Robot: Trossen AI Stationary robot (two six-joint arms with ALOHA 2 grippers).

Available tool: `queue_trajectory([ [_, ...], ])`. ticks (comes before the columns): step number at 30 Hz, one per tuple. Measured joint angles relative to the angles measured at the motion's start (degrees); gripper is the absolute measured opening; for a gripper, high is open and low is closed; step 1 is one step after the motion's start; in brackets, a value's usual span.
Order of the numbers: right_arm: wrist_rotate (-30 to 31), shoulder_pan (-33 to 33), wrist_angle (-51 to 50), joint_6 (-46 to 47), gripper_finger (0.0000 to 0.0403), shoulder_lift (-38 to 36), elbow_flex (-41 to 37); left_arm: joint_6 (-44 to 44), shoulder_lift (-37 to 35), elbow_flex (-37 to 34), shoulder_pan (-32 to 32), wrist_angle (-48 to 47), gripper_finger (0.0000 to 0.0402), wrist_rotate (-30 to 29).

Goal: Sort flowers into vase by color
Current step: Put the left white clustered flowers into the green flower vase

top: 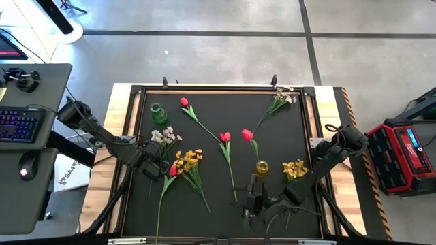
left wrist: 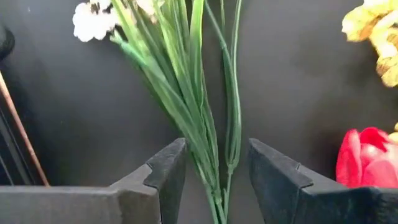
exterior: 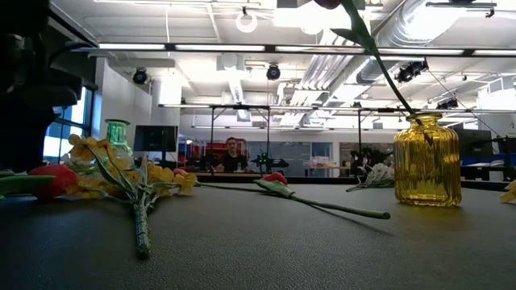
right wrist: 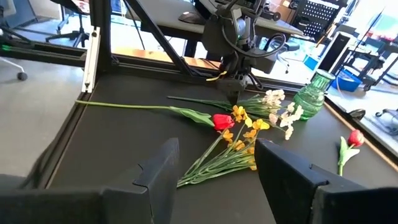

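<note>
My left gripper point(left wrist: 217, 180) point(top: 151, 169) is open over the near left of the mat. Its fingers stand on either side of the green stems point(left wrist: 208, 124) of a white-blossom sprig point(top: 163, 136) lying flat, and I see no touch. Beside the sprig lie a yellow bunch point(top: 187, 160) and a red tulip point(top: 172, 171). Two more red tulips point(top: 184, 103) point(top: 225, 137) lie mid-mat. A yellow glass vase point(top: 262, 167) point(exterior: 427, 161) holds one red tulip point(top: 247, 135) upright. A green vase point(top: 158, 113) stands far left. My right gripper point(right wrist: 217, 168) point(top: 251, 204) is open and empty near the mat's near edge.
Another white sprig point(top: 279, 96) lies at the far right corner, and a second yellow bunch point(top: 294, 169) lies right of the yellow vase. A raised frame point(top: 218, 88) runs round the black mat. A desk with a keyboard point(top: 17, 126) stands to the left, and a red case point(top: 402, 153) to the right.
</note>
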Motion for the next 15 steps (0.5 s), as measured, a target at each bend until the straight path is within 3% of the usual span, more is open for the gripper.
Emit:
queue_trajectory([
  [15,-1.2,-6.0,-1.2,-3.1,0.0196,0.0,-0.1,3.6,2.7,-0.1,0.0,2.5,0.0178,4.8],
])
